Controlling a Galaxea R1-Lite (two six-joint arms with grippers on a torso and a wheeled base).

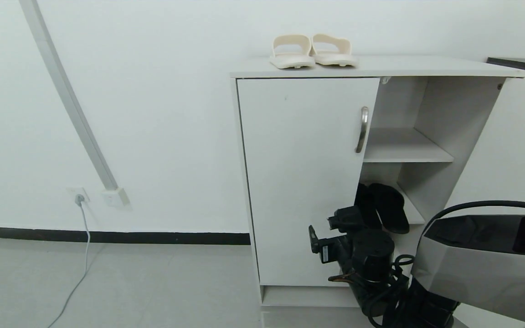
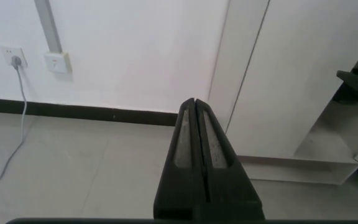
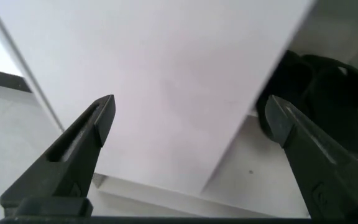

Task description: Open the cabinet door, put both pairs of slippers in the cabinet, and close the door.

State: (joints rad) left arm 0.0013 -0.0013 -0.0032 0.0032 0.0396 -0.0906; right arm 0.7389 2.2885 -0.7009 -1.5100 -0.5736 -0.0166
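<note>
A white cabinet (image 1: 308, 182) stands against the wall, its left door shut with a metal handle (image 1: 362, 130) and its right door (image 1: 511, 146) swung open. A cream pair of slippers (image 1: 312, 51) rests on the cabinet top. A black pair (image 1: 383, 207) lies on the lower inner shelf, seen also as the black slippers (image 3: 328, 99) past the door edge. My right gripper (image 1: 325, 233) is open and empty, low before the shut door, just left of the black pair; its fingertips frame the door (image 3: 190, 106). My left gripper (image 2: 194, 134) is shut on nothing, low over the floor left of the cabinet (image 2: 291, 74).
A wall socket (image 1: 79, 197) with a grey cable (image 1: 82, 259) trailing over the floor sits left of the cabinet, under a slanted conduit (image 1: 69, 98). The middle shelf (image 1: 404, 148) is bare. Open grey floor (image 1: 107, 287) lies to the left. A dark tabletop edge (image 1: 524, 66) shows at far right.
</note>
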